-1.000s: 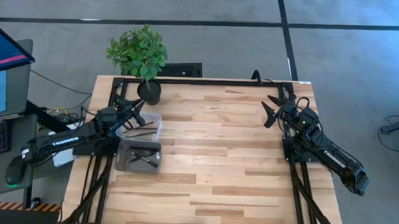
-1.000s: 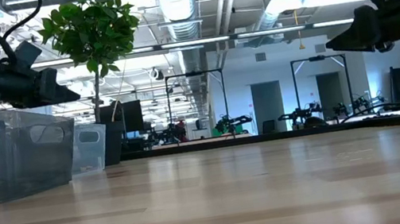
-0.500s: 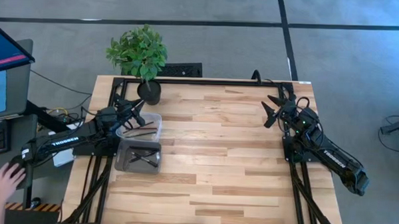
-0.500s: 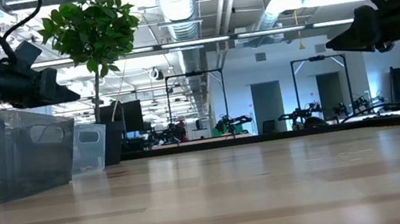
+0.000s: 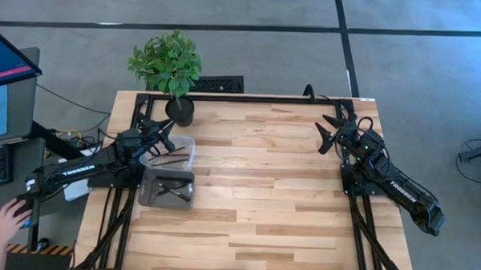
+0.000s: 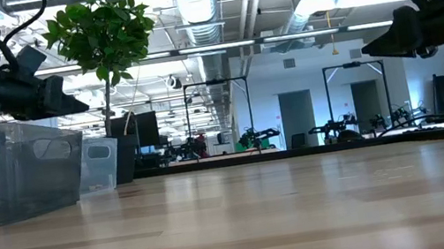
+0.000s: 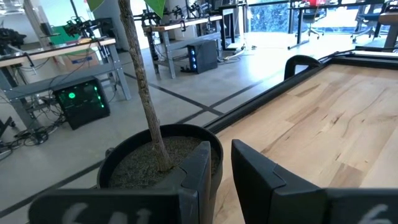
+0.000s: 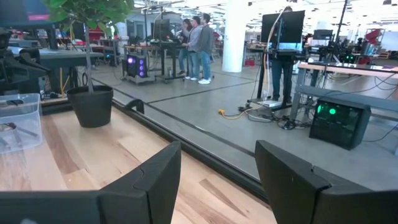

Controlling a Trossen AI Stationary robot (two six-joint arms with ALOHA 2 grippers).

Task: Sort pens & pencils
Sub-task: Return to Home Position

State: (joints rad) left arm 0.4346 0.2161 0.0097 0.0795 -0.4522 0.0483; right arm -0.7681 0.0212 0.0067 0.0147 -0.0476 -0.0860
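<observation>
The pens and pencils lie in two bins at the table's left side. Brownish sticks (image 5: 169, 158) lie in the clear bin (image 5: 187, 154). Dark sticks (image 5: 171, 190) lie in the grey bin (image 5: 147, 189) just nearer. My left gripper (image 5: 167, 131) hangs above the clear bin's far end, pointing at the plant pot (image 7: 155, 155). It is empty, with only a narrow gap between the fingers (image 7: 222, 168). My right gripper (image 5: 329, 132) hangs partly open and empty (image 8: 217, 168) over the table's far right part.
A potted plant (image 5: 179, 110) stands at the table's far left corner, just beyond the clear bin. Bare wood (image 5: 263, 184) lies between the bins and my right arm. A person's hand (image 5: 11, 220) shows off the table's left near side. People (image 8: 196, 40) stand far back in the room.
Both arms have kept still. A person's hand has come into the high view beside the table's left near corner.
</observation>
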